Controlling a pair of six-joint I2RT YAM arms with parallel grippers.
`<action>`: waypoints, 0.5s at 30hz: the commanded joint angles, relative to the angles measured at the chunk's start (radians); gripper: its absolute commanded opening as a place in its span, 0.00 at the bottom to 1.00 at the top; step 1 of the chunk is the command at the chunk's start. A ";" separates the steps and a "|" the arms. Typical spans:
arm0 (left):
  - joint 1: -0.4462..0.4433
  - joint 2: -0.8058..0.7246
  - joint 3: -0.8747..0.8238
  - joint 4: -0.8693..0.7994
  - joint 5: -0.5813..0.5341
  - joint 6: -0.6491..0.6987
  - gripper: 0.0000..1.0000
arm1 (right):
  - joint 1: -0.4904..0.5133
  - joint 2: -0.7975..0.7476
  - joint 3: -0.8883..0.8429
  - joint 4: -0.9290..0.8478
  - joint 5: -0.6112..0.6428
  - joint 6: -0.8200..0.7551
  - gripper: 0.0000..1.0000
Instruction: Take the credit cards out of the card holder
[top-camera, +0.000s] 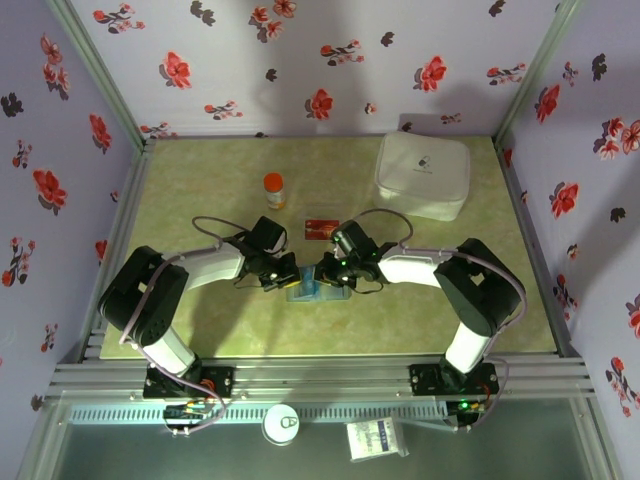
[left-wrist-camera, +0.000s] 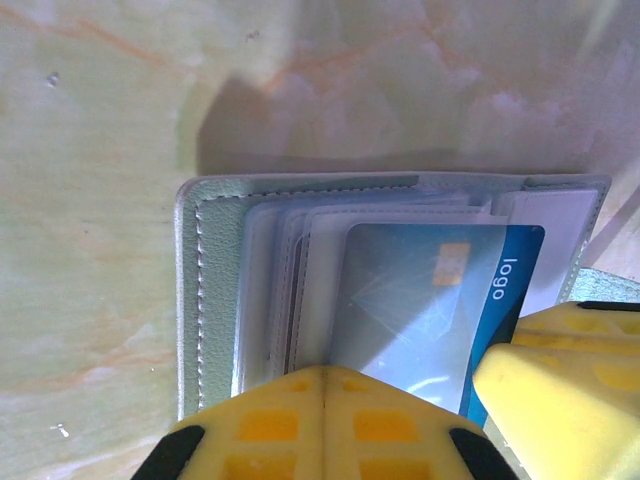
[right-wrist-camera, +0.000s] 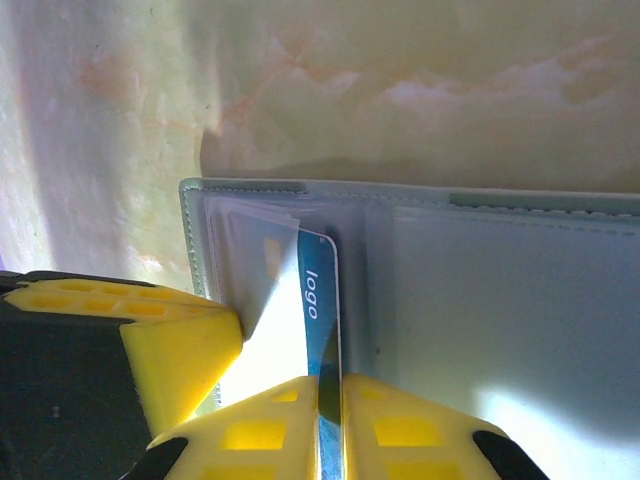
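Pressure from the clenched left pincer (left-wrist-camera: 322, 425) seems to pin the open card holder (left-wrist-camera: 212, 300) flat on the surface (top-camera: 200, 190) between the arms, so the right pincer (right-wrist-camera: 330, 425), closing on the blue credit card (right-wrist-camera: 318, 290), can slide it out.

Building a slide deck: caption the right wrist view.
Right gripper closing on a blue credit card at the open card holder.

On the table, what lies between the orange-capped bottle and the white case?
Nothing: in the top view the green tabletop between the orange-capped bottle and the white case is bare. The red card lies below that line in the picture.
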 joint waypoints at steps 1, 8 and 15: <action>-0.006 -0.009 -0.007 -0.040 -0.019 0.004 0.00 | -0.011 -0.022 -0.020 0.005 0.007 0.014 0.12; -0.006 -0.007 -0.007 -0.046 -0.022 0.008 0.00 | -0.026 -0.059 -0.047 -0.020 0.019 0.000 0.11; -0.006 -0.009 -0.003 -0.052 -0.024 0.010 0.00 | -0.034 -0.119 -0.051 -0.088 0.036 -0.034 0.10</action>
